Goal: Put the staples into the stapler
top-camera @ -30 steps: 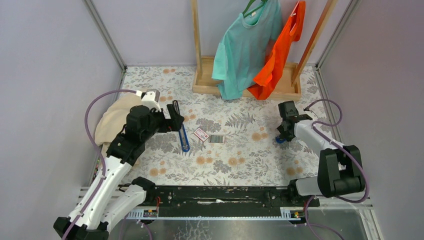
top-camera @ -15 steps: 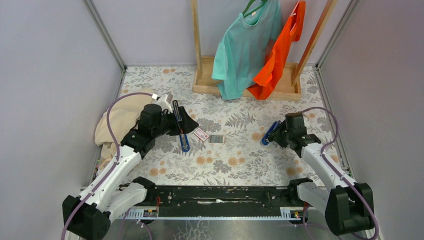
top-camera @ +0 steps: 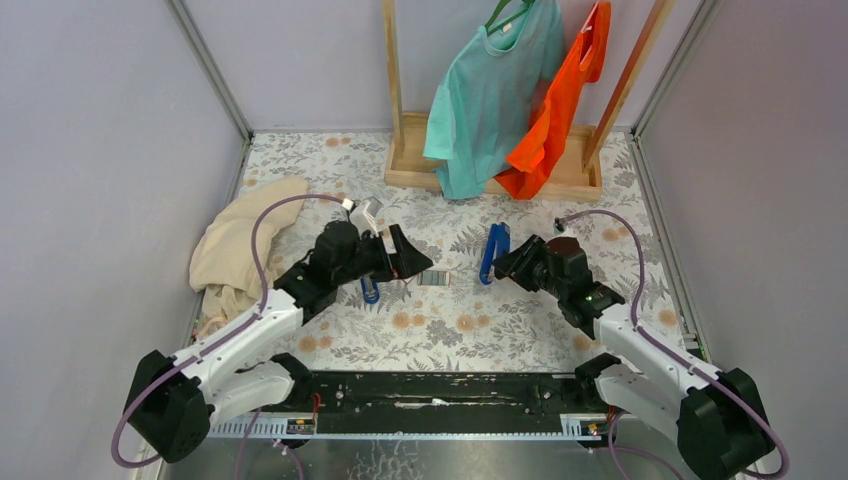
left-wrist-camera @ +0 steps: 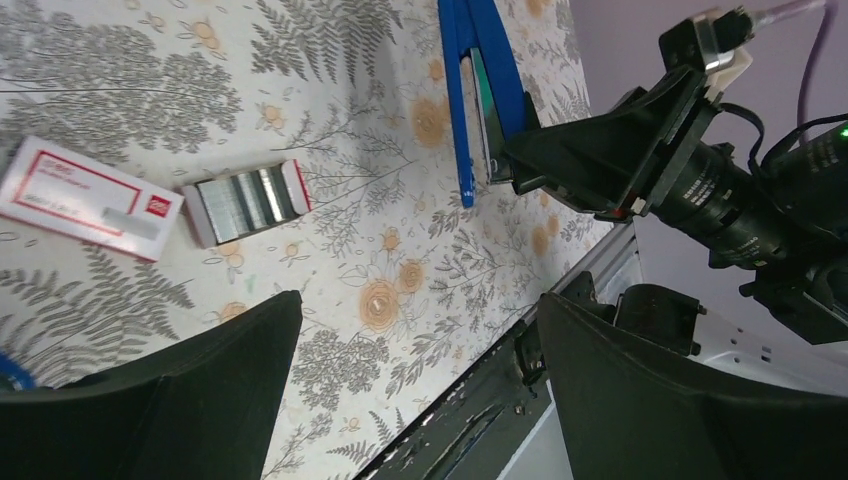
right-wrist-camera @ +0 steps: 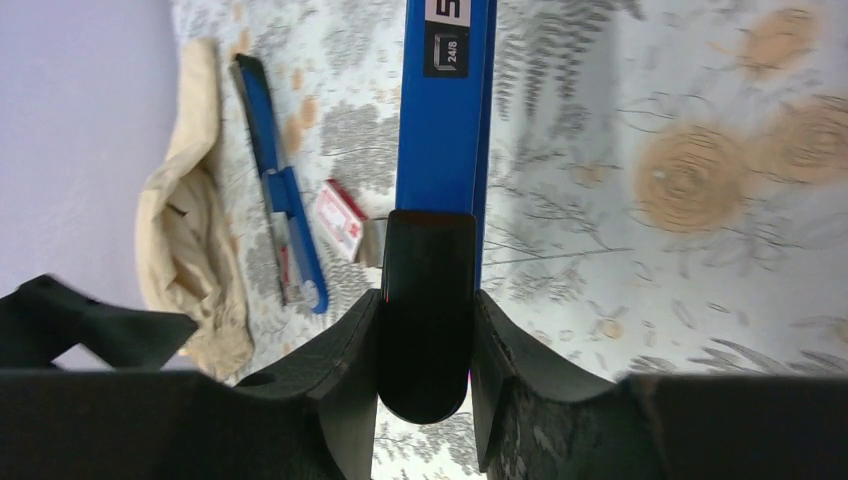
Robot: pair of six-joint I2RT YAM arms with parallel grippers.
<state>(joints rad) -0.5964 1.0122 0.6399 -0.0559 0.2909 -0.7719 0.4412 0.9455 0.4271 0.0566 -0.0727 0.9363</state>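
Near the middle of the floral-printed surface (top-camera: 460, 330) lay the staples (left-wrist-camera: 250, 198), a small silvery, finely ribbed rectangular block with a reddish edge at one end, flat and in nobody's grip. Just beside them sat a flat white staple box (left-wrist-camera: 90, 198) with a red border; its printing was too small to read. The left fingers (left-wrist-camera: 180, 400), broad matte-black wedges, stood spread wide over that spot with nothing between them. The right fingers (right-wrist-camera: 335, 400) were clamped on the nose of a long, smooth blue stapler (right-wrist-camera: 445, 120), its rear pointing away from the wrist. A black label on its top read "24/8", below a larger white mark cut off by the frame edge. A second blue stapler (right-wrist-camera: 285, 215) lay hinged open near the left arm, showing a slim metal channel. A crumpled beige cloth (top-camera: 240, 250) lay by the left wall. At the back, a wooden rack (top-camera: 480, 170) carried a teal T-shirt (top-camera: 495, 90) and an orange garment (top-camera: 560, 110).
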